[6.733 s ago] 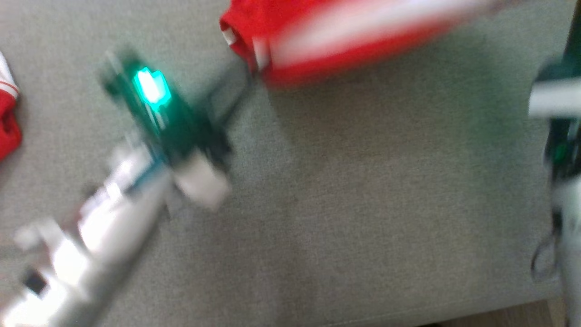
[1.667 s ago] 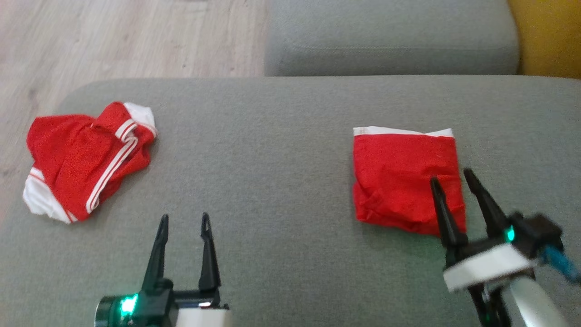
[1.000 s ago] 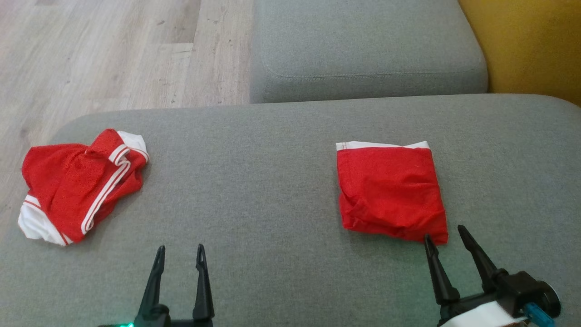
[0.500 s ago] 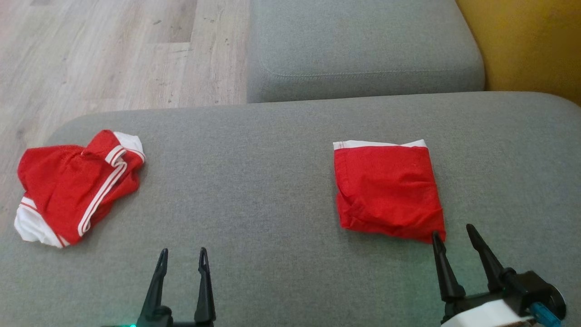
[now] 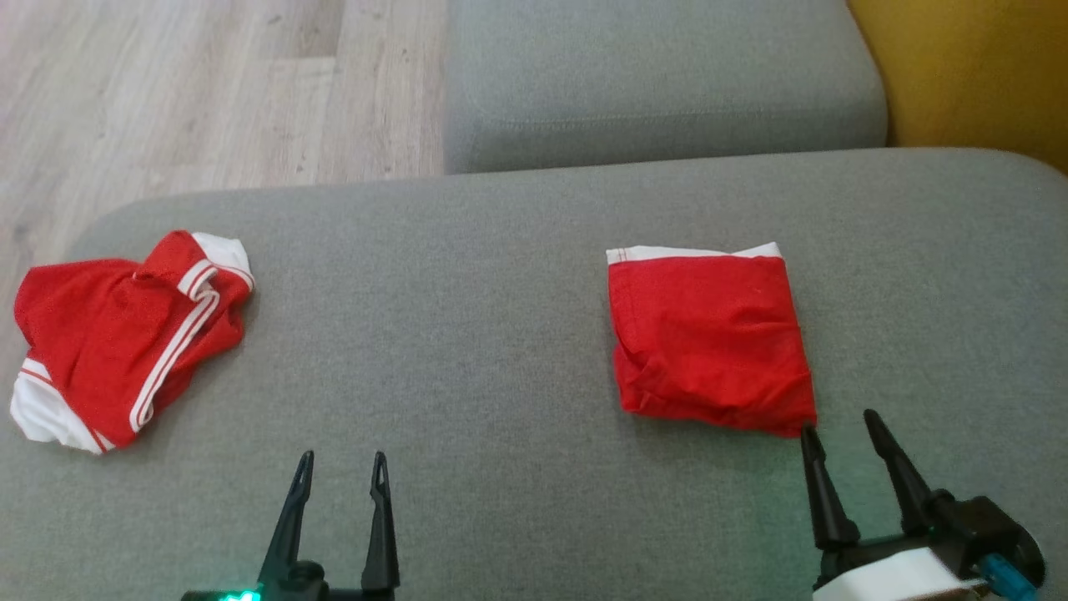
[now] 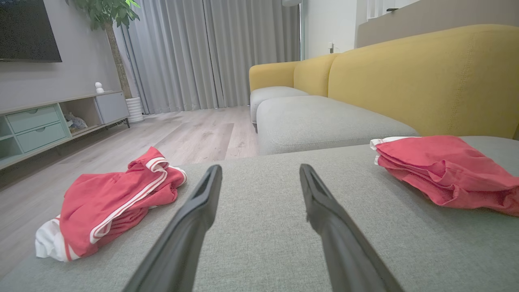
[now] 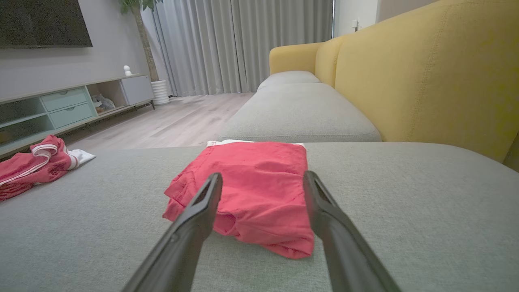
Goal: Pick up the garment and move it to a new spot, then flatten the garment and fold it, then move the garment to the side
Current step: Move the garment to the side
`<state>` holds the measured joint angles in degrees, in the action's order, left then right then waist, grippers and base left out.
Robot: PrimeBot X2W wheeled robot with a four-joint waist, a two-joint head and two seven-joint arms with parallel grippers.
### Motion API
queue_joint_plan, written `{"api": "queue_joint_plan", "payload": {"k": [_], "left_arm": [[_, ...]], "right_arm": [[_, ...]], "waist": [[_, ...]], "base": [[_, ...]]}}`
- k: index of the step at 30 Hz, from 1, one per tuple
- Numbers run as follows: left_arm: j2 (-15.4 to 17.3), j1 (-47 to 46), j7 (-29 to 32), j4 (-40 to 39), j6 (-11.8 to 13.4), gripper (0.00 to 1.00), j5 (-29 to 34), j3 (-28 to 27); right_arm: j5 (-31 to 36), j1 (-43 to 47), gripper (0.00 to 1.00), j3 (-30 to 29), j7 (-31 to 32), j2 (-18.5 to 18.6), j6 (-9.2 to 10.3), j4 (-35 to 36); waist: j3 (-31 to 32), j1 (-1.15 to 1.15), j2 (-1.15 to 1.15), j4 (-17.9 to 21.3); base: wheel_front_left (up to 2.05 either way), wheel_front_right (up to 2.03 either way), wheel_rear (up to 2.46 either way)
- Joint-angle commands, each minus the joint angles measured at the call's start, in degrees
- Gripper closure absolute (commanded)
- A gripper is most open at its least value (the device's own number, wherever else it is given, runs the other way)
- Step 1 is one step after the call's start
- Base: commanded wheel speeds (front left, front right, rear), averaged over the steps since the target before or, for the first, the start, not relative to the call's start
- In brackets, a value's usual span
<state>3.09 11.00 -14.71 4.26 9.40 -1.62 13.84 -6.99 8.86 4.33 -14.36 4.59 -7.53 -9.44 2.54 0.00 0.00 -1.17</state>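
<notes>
— Both empty?
— Yes. Left gripper [image 5: 343,457] and right gripper [image 5: 839,422] hover nearest, fingers spread. Just past the right tips, perhaps brushing them, the folded garment [image 5: 709,334] lies on the grey cushion [image 5: 501,376]. A crumpled garment [image 5: 125,334] lies well left. Yellow backrest [image 5: 976,75] behind.

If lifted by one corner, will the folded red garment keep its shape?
Probably not: the folded garment looks thin and soft, with loose layers at its near edge, so it would likely droop and unfold. It seems light. Pushed over the woven cushion, it may bunch rather than slide.
</notes>
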Motion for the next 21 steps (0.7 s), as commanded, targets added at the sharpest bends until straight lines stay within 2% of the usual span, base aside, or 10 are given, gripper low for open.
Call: {"api": "queue_joint_plan", "payload": {"k": [1,11,16,21], "left_arm": [[-0.2,-2.2,-0.3,-2.1,0.1,0.00,0.4,-1.8],[-0.2,-4.9,-0.3,-3.0,0.4,0.00,0.6,-0.9],[-0.2,-7.4,-0.3,-2.9,0.4,0.00,0.7,-0.1],[-0.2,-9.7,-0.3,-2.3,-0.3,0.00,1.0,0.8]], "right_arm": [[0.6,-2.8,0.00,0.6,-0.6,0.4,0.04,1.6],[0.9,-9.0,0.00,-2.3,-0.6,0.8,0.04,-2.8],[-1.1,-15.7,0.00,-3.0,-0.6,2.1,0.04,-9.2],[-3.4,-23.8,0.00,-0.2,0.0,4.5,0.04,-18.6]], "waist": [[-0.6,0.00,0.00,0.0],[-7.0,0.00,0.00,-0.2],[-10.9,0.00,0.00,-0.5],[-14.0,0.00,0.00,-0.5]], "base": [[0.00,0.00,0.00],[0.00,0.00,0.00],[0.00,0.00,0.00],[0.00,0.00,0.00]]}}
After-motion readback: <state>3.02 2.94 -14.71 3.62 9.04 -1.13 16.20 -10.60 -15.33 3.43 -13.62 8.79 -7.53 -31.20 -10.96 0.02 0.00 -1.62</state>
